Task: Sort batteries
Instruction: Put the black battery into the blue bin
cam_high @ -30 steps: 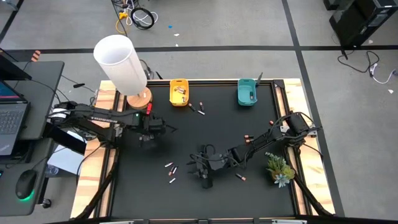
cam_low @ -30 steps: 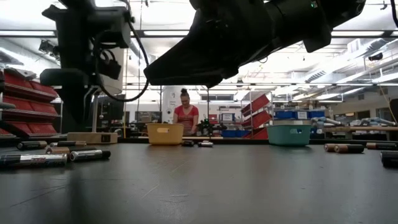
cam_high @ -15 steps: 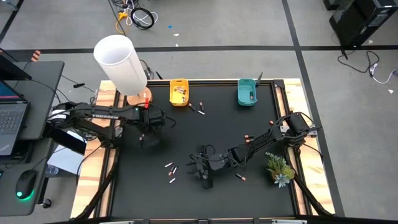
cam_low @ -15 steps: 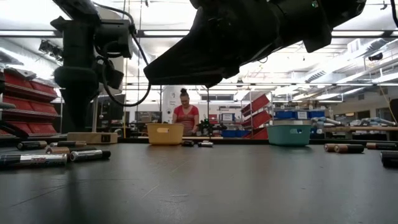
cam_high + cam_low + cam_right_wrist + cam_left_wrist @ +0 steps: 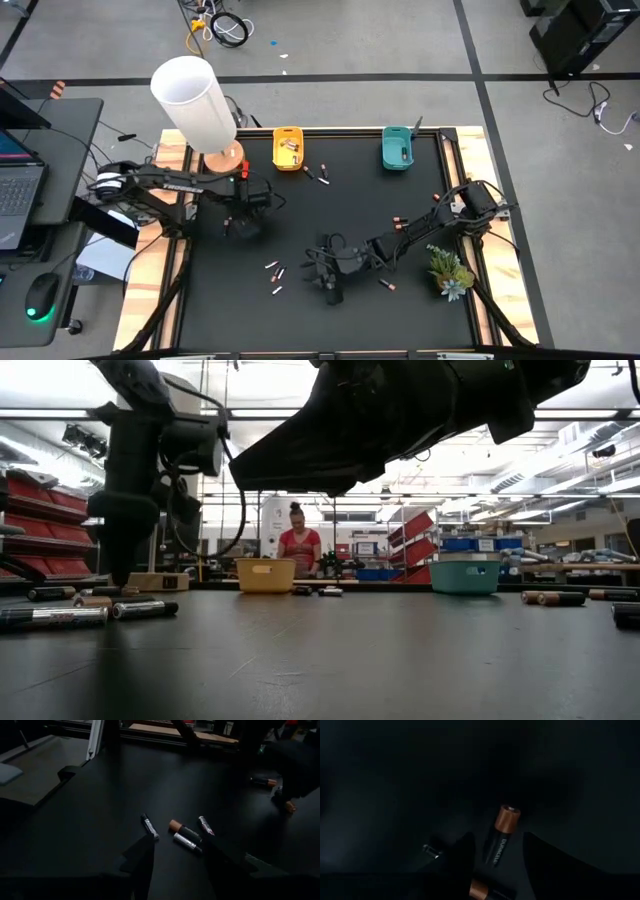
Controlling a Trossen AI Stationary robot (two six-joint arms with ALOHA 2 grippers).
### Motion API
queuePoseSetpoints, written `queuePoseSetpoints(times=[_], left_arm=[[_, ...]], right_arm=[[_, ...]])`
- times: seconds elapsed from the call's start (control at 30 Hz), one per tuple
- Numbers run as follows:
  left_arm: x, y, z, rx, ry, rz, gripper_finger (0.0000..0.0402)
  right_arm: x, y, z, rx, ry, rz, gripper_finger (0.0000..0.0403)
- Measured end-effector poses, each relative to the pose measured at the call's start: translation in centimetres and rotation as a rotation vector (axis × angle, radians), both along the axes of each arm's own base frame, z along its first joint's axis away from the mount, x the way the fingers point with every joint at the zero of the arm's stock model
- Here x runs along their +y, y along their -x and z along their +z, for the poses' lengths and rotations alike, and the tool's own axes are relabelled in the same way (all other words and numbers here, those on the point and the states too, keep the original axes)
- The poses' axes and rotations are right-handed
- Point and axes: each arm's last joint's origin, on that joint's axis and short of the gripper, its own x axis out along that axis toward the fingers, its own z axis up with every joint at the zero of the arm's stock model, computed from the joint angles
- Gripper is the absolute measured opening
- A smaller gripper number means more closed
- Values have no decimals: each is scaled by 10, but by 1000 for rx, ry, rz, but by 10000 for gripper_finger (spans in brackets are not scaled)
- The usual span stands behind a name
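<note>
The left hand point(image 5: 233, 222) points down at the worktop point(image 5: 350, 210) with fingers apart around a lying copper-ended battery point(image 5: 500, 834). The right hand point(image 5: 330, 283) hovers with fingers apart near four batteries point(image 5: 184, 834).

Batteries near you, left front: you see a loose cluster point(image 5: 275, 273) of slim cylinders lying flat on the dark desk, some whitish-silver, one dark with a copper end point(image 5: 184, 831).
Batteries under the left arm: you have a dark, copper-capped one point(image 5: 501, 836) lying flat, with a second copper-ended one point(image 5: 490, 891) just beside it.
Batteries by the yellow bin: two point(image 5: 316, 174) lie flat, close together.
Batteries on the right: you see one copper-ended piece point(image 5: 386, 285) towards the front and three more further back, two of them close together.
</note>
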Motion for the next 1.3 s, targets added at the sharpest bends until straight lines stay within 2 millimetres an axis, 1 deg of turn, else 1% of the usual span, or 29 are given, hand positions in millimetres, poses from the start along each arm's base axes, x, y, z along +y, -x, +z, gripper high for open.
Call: queuePoseSetpoints(times=[0.3, 0.4, 0.5, 0.67, 0.73, 0.93, 1.03, 1.17, 1.3], left_arm=[[0, -8, -20, 75, 57, -42, 168], [-1, -11, -23, 79, 71, -47, 158], [-4, -13, -24, 61, 65, -67, 124], [-8, -14, -25, 60, 21, -103, 34], [-9, -15, -25, 51, 1, -116, 10], [-16, -19, -25, 27, -29, -152, 2], [-21, -22, -21, 4, -42, -179, 2], [-27, -29, -5, -86, -42, -205, 1], [-30, -28, 8, -136, -49, -216, 1]], right_arm=[[0, 0, 0, -2, 17, 8, 174], [0, 0, 0, -2, 17, 8, 174], [0, 0, 0, -2, 18, 8, 174], [0, 0, 0, -2, 21, 10, 174], [0, 0, 0, -2, 20, 10, 174], [1, 0, 0, -1, 18, 10, 174], [0, 1, -1, 12, 22, 2, 174], [-2, 1, -3, 28, 48, -43, 174], [-3, 2, -6, 54, 42, -57, 174]])
